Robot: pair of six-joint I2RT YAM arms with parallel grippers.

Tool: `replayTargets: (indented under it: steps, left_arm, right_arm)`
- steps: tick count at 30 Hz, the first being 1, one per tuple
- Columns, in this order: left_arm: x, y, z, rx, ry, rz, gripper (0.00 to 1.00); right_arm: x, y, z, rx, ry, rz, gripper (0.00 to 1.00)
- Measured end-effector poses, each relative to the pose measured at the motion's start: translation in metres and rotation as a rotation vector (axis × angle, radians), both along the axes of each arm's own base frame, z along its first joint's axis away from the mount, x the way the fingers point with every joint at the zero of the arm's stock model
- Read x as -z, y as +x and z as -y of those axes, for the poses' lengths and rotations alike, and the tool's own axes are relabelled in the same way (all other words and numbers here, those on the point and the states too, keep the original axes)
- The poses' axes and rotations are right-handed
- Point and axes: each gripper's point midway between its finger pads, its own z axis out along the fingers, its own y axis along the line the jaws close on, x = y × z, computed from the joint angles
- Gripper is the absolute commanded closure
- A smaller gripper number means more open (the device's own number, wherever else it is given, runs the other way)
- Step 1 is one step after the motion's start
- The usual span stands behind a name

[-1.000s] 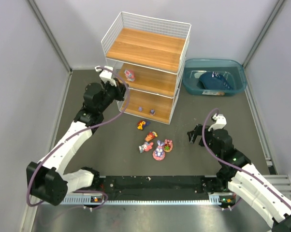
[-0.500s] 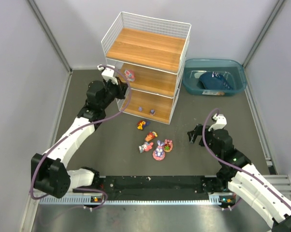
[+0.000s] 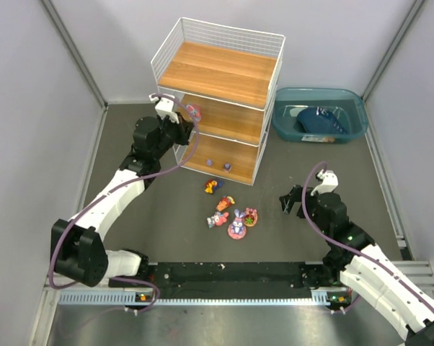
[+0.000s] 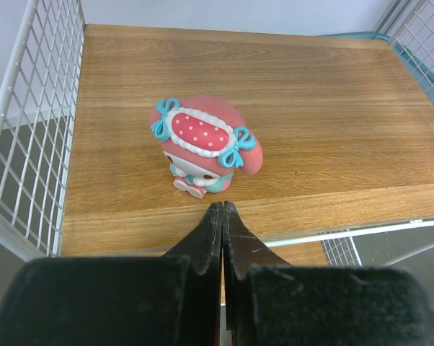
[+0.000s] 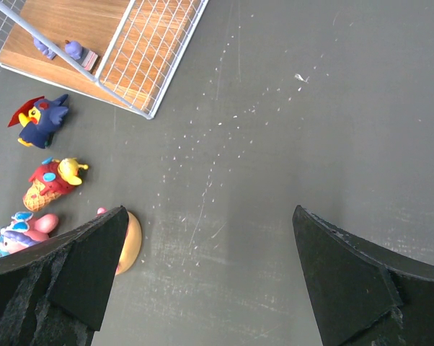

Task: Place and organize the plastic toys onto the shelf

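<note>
The shelf (image 3: 218, 75) is a white wire rack with wooden tiers at the back. A pink figurine (image 3: 194, 112) with blue bows stands on its middle tier (image 4: 325, 122). My left gripper (image 3: 179, 124) is at that tier's front edge. In the left wrist view its tips (image 4: 223, 209) are shut with nothing between them, just short of the pink figurine (image 4: 202, 148). Two small purple toys (image 3: 218, 165) sit on the bottom tier. Several toys (image 3: 231, 213) lie on the floor in front. To their right, my right gripper (image 3: 293, 202) hangs open and empty (image 5: 210, 216).
A teal bin (image 3: 350, 101) holding a dark blue thing (image 3: 319, 120) stands right of the shelf. Grey walls close in both sides. The right wrist view shows a blue bird toy (image 5: 44, 119), a red and yellow toy (image 5: 55, 180) and the shelf's corner (image 5: 141, 72).
My left gripper has moved right toward the shelf's middle tier, closer to the pink figurine, staying shut. The right arm and the floor toys have not moved.
</note>
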Motion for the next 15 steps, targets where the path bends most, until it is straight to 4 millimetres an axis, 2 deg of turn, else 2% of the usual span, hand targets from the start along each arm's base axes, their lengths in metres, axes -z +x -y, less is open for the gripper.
replayTargets:
  steps: [15]
  left_arm:
    - [0.004,0.011,0.005,0.008,0.002,-0.007,1.0]
  right_arm:
    - [0.0,0.0,0.0,0.0,0.0,0.0,0.01]
